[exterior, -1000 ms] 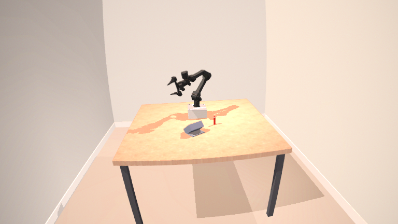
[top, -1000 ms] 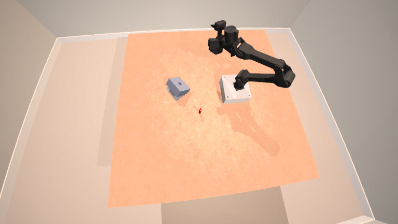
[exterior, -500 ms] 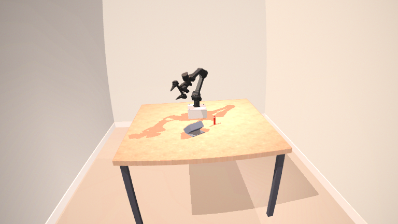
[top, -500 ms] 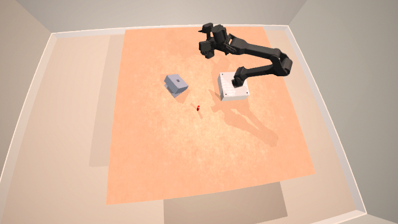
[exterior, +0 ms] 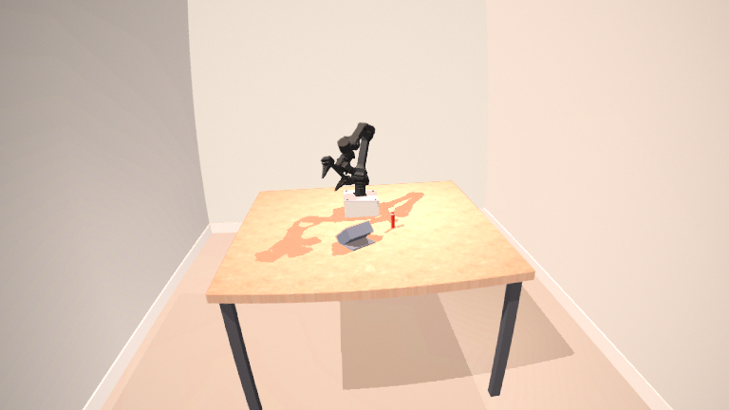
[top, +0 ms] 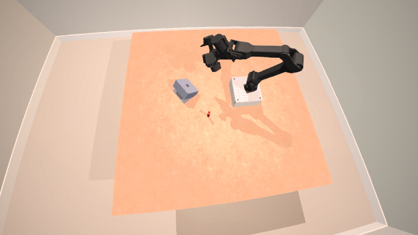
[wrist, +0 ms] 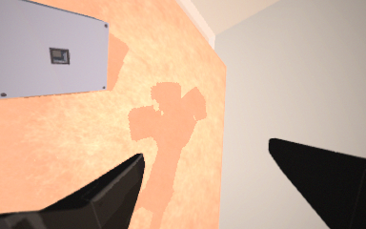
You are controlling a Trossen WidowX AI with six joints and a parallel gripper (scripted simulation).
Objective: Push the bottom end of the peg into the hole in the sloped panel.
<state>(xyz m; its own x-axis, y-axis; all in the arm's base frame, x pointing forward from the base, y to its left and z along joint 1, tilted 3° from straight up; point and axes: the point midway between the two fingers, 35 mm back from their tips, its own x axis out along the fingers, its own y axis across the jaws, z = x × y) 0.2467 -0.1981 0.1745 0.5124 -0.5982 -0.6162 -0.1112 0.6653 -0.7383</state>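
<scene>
A small red peg (top: 208, 114) (exterior: 392, 220) with a pale band near its top stands upright on the table; it is not in the wrist view. The blue-grey sloped panel (top: 182, 88) (exterior: 355, 232) (wrist: 26, 57) stands beside it on a flat foot. Its face has one small squarish hole (top: 187, 85) (wrist: 59, 55), and nothing is in it. My gripper (top: 206, 51) (exterior: 330, 182) (wrist: 206, 152) is wide open and empty. It hangs above the table, away from both peg and panel. In the wrist view the panel is at the upper left, beyond the left finger.
The arm's white base box (top: 246, 95) (exterior: 361, 207) stands behind the peg and panel in the exterior view. The wooden table (top: 215, 173) (exterior: 457, 260) (wrist: 43, 143) bears the arm's shadow. The table's edge and a grey wall (wrist: 295, 81) show in the wrist view.
</scene>
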